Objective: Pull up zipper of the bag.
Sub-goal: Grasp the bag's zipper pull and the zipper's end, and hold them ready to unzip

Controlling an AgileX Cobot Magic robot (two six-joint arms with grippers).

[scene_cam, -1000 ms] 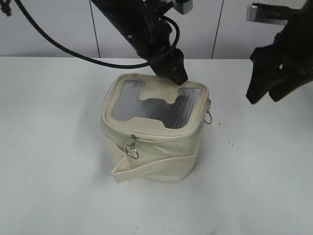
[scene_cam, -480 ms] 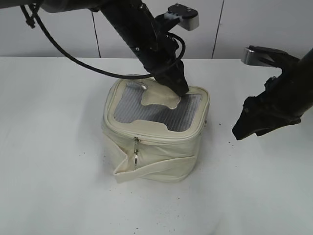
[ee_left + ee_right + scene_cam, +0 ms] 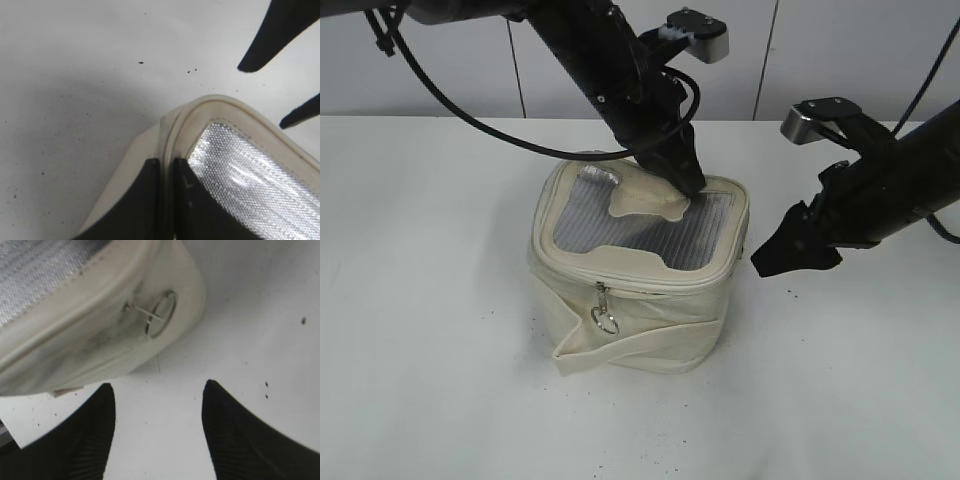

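Approach is the step in hand, as I judge it: the right gripper (image 3: pixel 768 262) hangs low just beside the right side of the bag (image 3: pixel 635 275), with its fingers (image 3: pixel 75 440) spread wide and holding nothing, and between them in the right wrist view lies only bare worktop (image 3: pixel 440 380). The bag stands in the middle of the worktop, its grey mesh top facing up. The left gripper (image 3: pixel 685 180) has its fingers at the back rim of the top, beside the mesh; in the left wrist view its fingers (image 3: pixel 150 200) are almost together, with only a thin slit between them, and I cannot tell if they pinch any fabric or only push on the bag to keep it steady. The zipper (image 3: pixel 620 272) runs round the top rim. One silver pull (image 3: pixel 604 315) hangs at the front face with its ring, and a second pull (image 3: pixel 156 315) with a ring lies against the right side, a little above and in front of the open right fingers in the right wrist view. The next move, I think, asks the right gripper to rise and advance toward this side pull, to bring the ring between the fingertips, and then to close. The ring is thin and lies flat on soft fabric, so the aim must be exact, and the left gripper should hold the bag firm.
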